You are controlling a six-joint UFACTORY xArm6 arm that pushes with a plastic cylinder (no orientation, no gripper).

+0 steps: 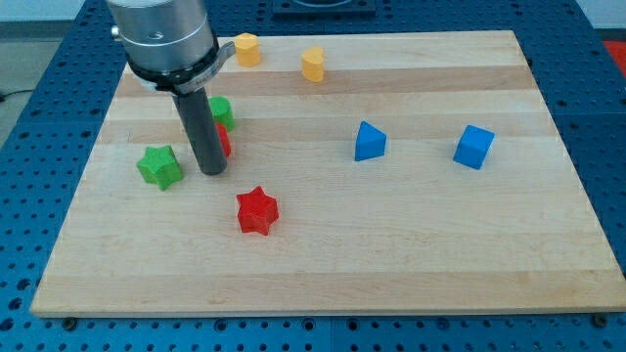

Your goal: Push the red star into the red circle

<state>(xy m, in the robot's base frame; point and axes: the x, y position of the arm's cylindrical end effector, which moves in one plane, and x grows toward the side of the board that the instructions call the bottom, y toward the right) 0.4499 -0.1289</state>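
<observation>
The red star (257, 210) lies on the wooden board (391, 254), left of centre toward the view's bottom. The red circle (224, 142) is mostly hidden behind my rod; only a red sliver shows at the rod's right side. My tip (212, 172) rests on the board just left of and below the red circle, up and to the left of the red star, with a gap between them. A green star (159, 166) sits just left of my tip.
A green block (221, 110) peeks out behind the rod, above the red circle. Two yellow blocks (246, 48) (313, 65) sit near the view's top. A blue triangle block (369, 142) and a blue cube (473, 147) lie to the right.
</observation>
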